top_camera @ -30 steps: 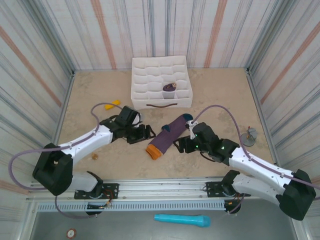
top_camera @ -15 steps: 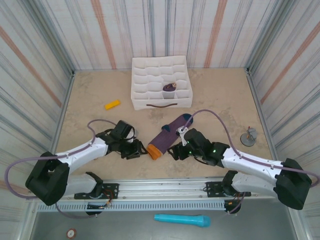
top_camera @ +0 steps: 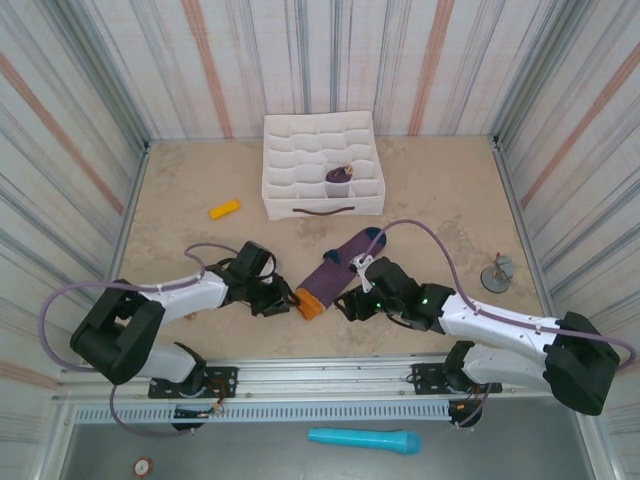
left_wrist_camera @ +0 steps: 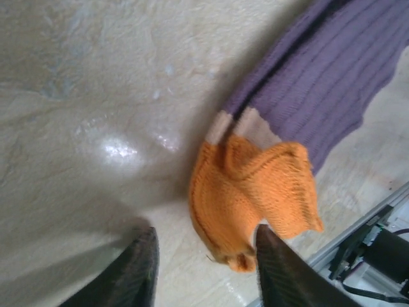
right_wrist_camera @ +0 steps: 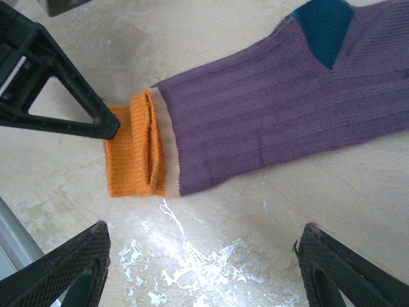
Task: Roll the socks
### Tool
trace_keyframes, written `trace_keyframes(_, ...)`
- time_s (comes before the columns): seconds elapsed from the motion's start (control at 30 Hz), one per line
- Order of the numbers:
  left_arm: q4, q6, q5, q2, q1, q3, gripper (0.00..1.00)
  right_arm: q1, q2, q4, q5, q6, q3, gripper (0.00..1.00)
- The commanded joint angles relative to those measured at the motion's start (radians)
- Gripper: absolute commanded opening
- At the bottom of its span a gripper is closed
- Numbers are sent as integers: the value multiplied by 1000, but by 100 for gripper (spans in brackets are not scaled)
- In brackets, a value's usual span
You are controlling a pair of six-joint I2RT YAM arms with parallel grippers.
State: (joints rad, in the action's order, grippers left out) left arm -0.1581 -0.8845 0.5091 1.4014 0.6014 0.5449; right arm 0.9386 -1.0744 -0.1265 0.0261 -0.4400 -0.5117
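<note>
Socks (top_camera: 340, 268) were laid flat on table (top_camera: 190, 180) between both arms, orange cuff (left_wrist_camera: 255, 185) folded. Left gripper (left_wrist_camera: 206, 233) was seen partly spread, cuff edge between fingers, unclamped. Right gripper (right_wrist_camera: 201, 233) was held wide, empty.

A sock (top_camera: 338, 272) lay near the table's (top_camera: 440, 190) front edge. A box (top_camera: 300, 207) stood behind it, with a small marker (top_camera: 224, 209) left of the box.

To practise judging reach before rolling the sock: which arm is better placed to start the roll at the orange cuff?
Left, probably. The left tool sits at the sock's orange cuff, its end between the fingers. The right tool hovers wide open beside the purple leg, holding nothing.
</note>
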Motion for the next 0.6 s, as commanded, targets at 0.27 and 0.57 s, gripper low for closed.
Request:
trace_keyframes(0.27, 95, -123, 27, 20, 91, 16, 1, 51, -64, 15, 42, 92, -26, 70)
trace_keyframes(0.57, 216, -281, 45, 28, 115, 11, 0, 95, -194, 67, 49, 148, -73, 78)
